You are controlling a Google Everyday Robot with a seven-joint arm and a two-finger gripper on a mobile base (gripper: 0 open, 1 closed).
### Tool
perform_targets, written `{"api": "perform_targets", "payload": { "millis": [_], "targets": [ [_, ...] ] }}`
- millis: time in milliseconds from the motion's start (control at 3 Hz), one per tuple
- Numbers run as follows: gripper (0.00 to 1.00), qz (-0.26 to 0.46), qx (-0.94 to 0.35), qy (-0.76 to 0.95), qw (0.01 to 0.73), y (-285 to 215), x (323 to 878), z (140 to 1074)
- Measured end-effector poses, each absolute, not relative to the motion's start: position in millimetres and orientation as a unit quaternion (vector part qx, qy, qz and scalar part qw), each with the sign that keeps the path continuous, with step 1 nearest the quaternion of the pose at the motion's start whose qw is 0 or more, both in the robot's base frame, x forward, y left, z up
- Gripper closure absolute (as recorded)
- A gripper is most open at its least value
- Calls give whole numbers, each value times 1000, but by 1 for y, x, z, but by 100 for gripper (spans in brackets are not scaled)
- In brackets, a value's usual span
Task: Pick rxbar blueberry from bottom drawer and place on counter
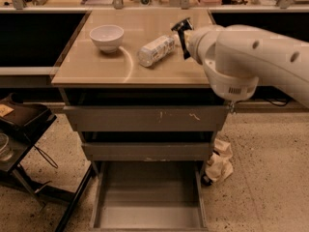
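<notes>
**Bar carried above the counter tabletop, set-down coming next**

The placing step is in hand. The gripper (183,33) is hanging over the right rear part of the counter tabletop (96,66), and its fingers (184,43) are closed on a small flat dark item that I am reading as the rxbar blueberry (181,24). The bar is sticking up and slightly left out of the grip, clear of the surface. The bottom drawer (149,199) is standing pulled out at floor level with nothing showing on its grey floor, which fits the pick being done already.

The white arm (251,47) is reaching in from the right edge of the view, its thick rounded wrist section sitting just past the tabletop's right edge and the gripper pointing left and a little toward the back. The gripper is lying just beside the neck end of the clear plastic bottle (155,50), which is resting on its side near the middle. A white bowl (106,36) is standing well apart to the left.

The next move is calling for a short descent onto bare tabletop, then a release. The free patch in front of the gripper, to the right of the bottle, is looking like the safest spot. Drifting further left is risking a nudge to the bottle, which could roll.
</notes>
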State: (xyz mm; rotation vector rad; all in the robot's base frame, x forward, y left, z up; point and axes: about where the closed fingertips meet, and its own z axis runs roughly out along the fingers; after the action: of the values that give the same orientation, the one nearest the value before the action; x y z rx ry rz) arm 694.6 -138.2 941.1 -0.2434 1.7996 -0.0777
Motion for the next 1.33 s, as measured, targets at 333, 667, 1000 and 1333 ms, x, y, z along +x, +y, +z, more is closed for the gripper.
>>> {"api": "perform_targets", "payload": {
  "millis": [333,667,1000,1333],
  "targets": [
    [100,-3,-144,797,587,-102,740,911],
    [100,-5,-190,831,522,-77,750,828],
    [100,-13,-195,840,506,-82,749,817],
    [82,-13,-195,840,506,-82,750,821]
  ]
}}
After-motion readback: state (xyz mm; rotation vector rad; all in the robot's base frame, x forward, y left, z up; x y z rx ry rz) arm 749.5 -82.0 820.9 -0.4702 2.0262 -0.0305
